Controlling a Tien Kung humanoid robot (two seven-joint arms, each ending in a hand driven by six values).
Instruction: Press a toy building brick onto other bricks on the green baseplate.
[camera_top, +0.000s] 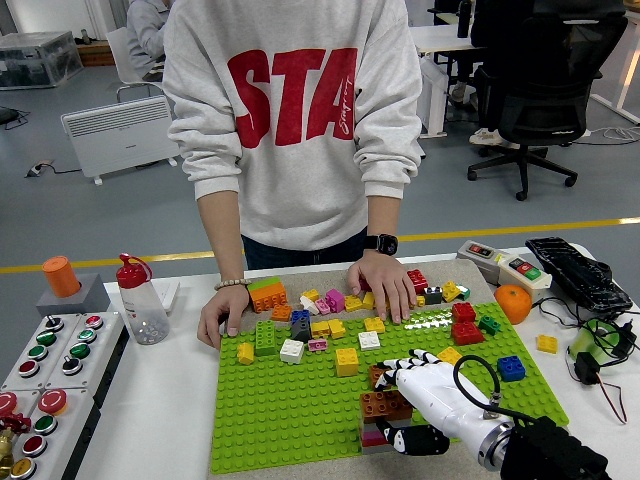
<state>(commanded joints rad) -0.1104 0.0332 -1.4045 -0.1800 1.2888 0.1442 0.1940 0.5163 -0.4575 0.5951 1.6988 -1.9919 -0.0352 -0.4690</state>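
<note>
Left on the counter (150, 400): a button box (45, 370) and a bottle (142, 300). Centre: the green baseplate (290, 410), with loose bricks (320, 325) along its far edge, where a person's two hands (222, 312) press flat. Near right: the robot's right hand (425, 385) holds a brown brick (383, 404) stacked on other bricks on the baseplate. Far right: an orange (513, 302).
</note>
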